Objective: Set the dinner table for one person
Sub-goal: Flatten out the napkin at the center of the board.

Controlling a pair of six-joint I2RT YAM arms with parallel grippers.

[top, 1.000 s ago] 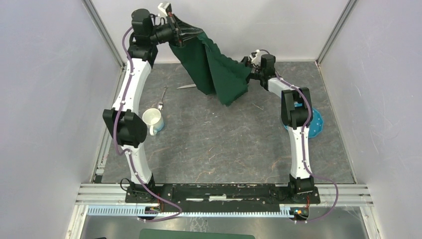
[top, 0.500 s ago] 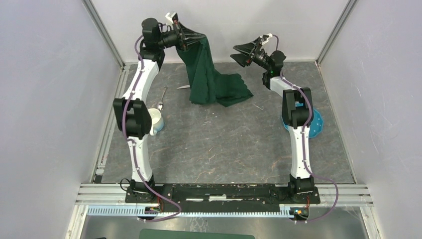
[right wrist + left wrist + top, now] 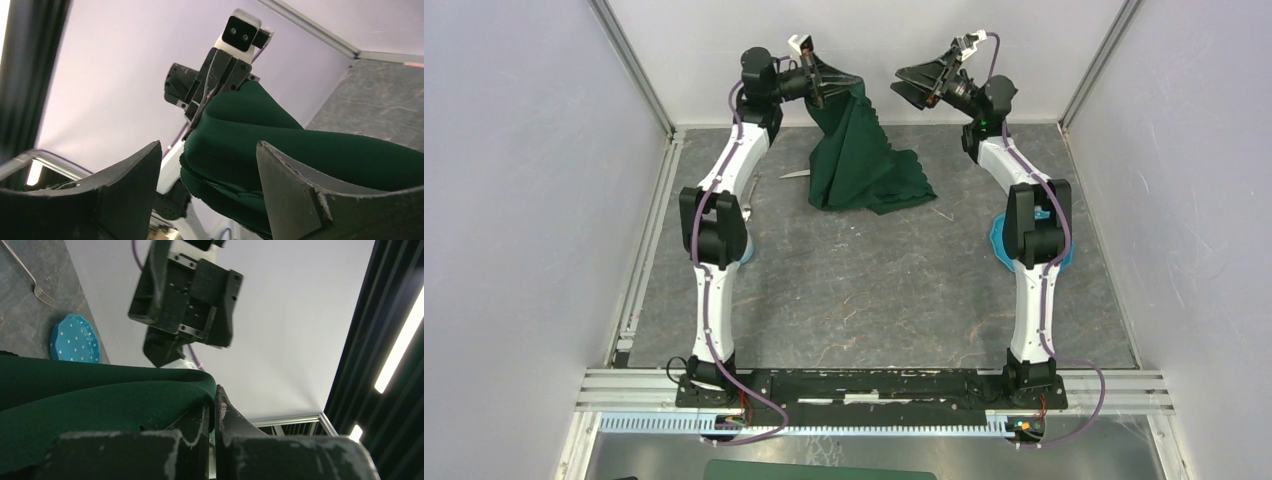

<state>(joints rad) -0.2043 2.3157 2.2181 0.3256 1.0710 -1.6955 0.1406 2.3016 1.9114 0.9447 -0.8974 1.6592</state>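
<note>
Pinches one upper corner of the cloth (image 3: pixel 864 165) in the left gripper (image 3: pixel 214 402), with jaws clenched flat on the fabric, high over the far edge of the table (image 3: pixel 874 300). Lets the rest drop in a long fold, along an axis down from the pinch and slightly rightward, to a crumpled foot resting on the table's far middle. Holds the right gripper (image 3: pixel 208 150) released and empty, with jaws spread wide, at about the same height and just right of the pinch, mouth aimed leftward at the held corner (framed between the fingers in the right wrist view) but apart from the fabric. Looks like the spreading step, barely begun. Probably needs a second corner next, somewhere below and left of the right gripper, down the hanging fold or in the heap at its foot, so nearer the right arm, the only free one. Leaves the knife (image 3: pixel 796 174) just left of the cloth's foot, and the fork (image 3: pixel 27 277) further left and the plate (image 3: pixel 75 339) on the table off to the right, none yet arranged
</note>
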